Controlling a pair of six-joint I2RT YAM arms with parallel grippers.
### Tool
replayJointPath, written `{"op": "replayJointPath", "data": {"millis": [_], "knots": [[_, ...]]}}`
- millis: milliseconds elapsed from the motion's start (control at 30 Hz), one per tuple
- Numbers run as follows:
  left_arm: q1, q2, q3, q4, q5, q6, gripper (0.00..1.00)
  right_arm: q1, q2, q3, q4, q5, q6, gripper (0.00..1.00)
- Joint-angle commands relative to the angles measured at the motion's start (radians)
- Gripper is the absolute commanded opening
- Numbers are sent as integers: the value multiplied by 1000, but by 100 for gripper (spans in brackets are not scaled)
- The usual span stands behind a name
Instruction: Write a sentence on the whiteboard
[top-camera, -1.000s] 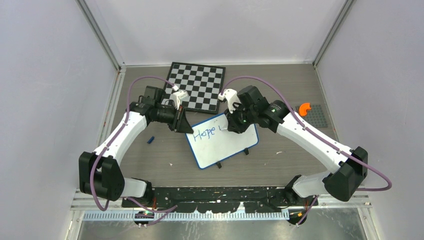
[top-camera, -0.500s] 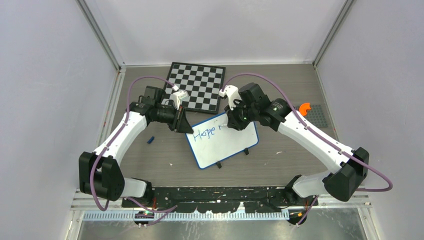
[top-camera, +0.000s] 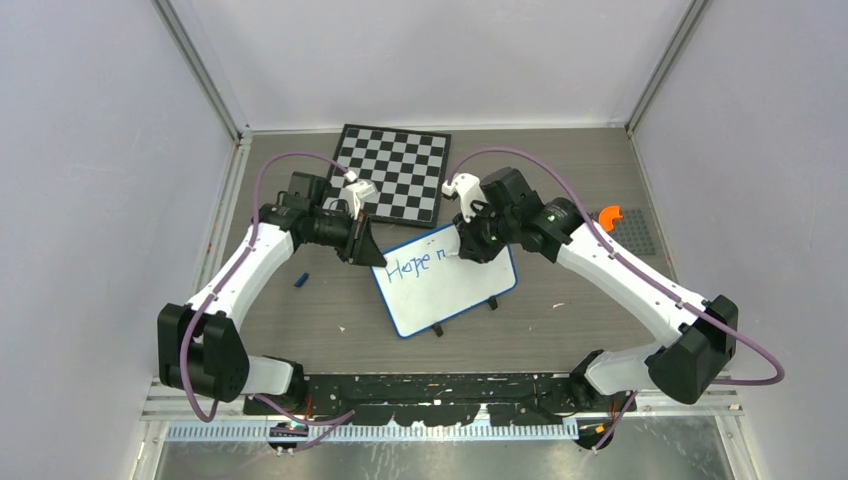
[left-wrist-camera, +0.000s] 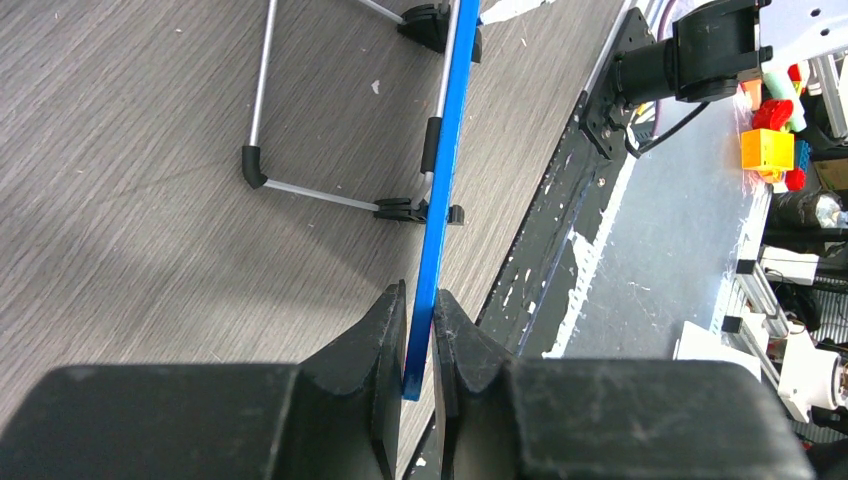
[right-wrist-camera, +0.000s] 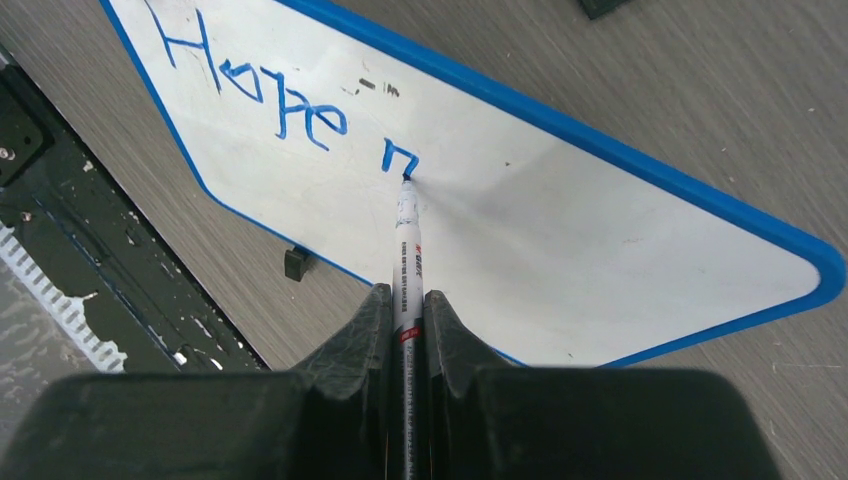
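The whiteboard (top-camera: 450, 285) with a blue rim lies tilted mid-table; it also shows in the right wrist view (right-wrist-camera: 620, 240). Blue writing (right-wrist-camera: 275, 90) on it reads "Hope n", visible from above too (top-camera: 413, 266). My left gripper (top-camera: 368, 252) is shut on the board's blue edge (left-wrist-camera: 440, 180) at its left corner, seen edge-on in the left wrist view with the wire feet below. My right gripper (right-wrist-camera: 407, 300) is shut on a white marker (right-wrist-camera: 408, 240), its tip touching the board at the end of the "n". From above it sits at the board's top edge (top-camera: 466, 247).
A black-and-white chessboard (top-camera: 393, 172) lies behind the whiteboard. A blue marker cap (top-camera: 301, 280) lies on the table left of the board. An orange piece (top-camera: 607, 215) sits on a grey baseplate (top-camera: 630, 232) at the right. Grey walls enclose the table.
The right gripper has shifted slightly right with the marker, and the single stroke after "Hope" has become an "n". The left arm has not moved.
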Motion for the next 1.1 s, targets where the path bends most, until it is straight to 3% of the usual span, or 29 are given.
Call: {"op": "replayJointPath", "data": {"millis": [0, 1067], "knots": [[-8, -12, 15, -23, 9, 9, 16, 0, -27, -21, 20, -2, -4, 0], [-10, -2, 22, -21, 14, 5, 16, -34, -19, 94, -7, 43, -36, 0]]}}
